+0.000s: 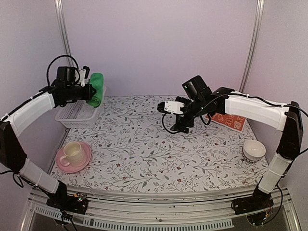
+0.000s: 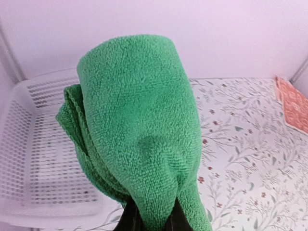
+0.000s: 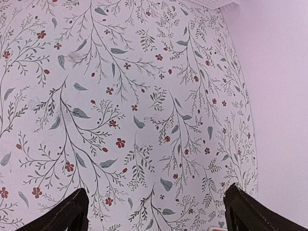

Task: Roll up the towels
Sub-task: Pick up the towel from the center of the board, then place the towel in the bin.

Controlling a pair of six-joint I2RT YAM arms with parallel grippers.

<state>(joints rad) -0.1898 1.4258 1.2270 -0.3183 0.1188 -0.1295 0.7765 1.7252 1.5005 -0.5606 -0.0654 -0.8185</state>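
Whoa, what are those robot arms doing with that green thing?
The left gripper is shut on the green towel, which is bunched into a roll, and holds it up in the air by the white basket. The right gripper is wide open and empty over the flowery table. The orange-red towel lies flat at the table's far right, with nothing touching it.

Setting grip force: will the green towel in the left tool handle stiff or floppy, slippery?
Likely floppy: the green towel bulges over the left tool, folded layers sagging at one side. Probably light: a pinch near its middle holds it up. Fuzzy pile suggests little slipping.
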